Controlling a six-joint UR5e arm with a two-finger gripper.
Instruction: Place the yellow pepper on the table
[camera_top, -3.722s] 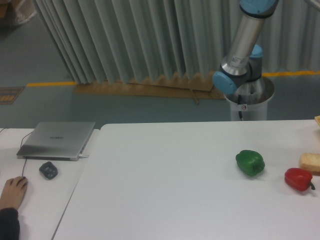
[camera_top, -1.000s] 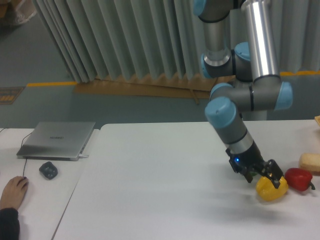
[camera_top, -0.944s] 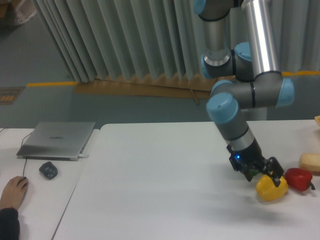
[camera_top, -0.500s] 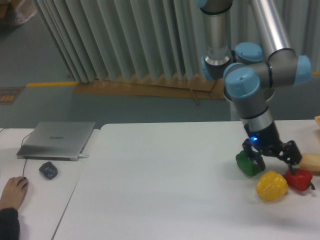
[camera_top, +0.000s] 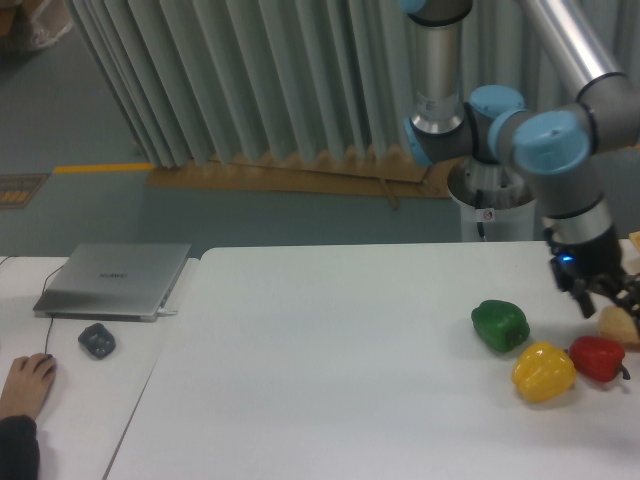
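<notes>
Camera view is showing the yellow pepper (camera_top: 544, 371) sitting on the white bench (camera_top: 330, 370), toward the four o'clock part of the picture, with nothing gripping it; by the look of it the placing itself is done and the step in hand is judged to be clearing the arm away. The claw (camera_top: 608, 300) is hanging at roughly one o'clock from the yellow pepper, well apart from it and close to the right edge of the picture; its fingers are looking spread and are holding nothing, though part of it is running out of sight there. To finish well, the arm is best lifting straight up and off to the side, since the things below it are crowded. The red pepper (camera_top: 597, 358) is lying just beside the yellow pepper at its three o'clock, possibly touching it, and the green pepper (camera_top: 500, 325) is sitting near at its ten o'clock. A pale, bread-like block (camera_top: 622, 327) is resting right under the claw, so a low sweep is risking a knock against it or the red pepper. Far over at nine o'clock, on a separate desk, a closed laptop (camera_top: 114, 280), a dark mouse (camera_top: 97, 341) and a person's hand (camera_top: 27, 381) are lying well out of the way.
</notes>
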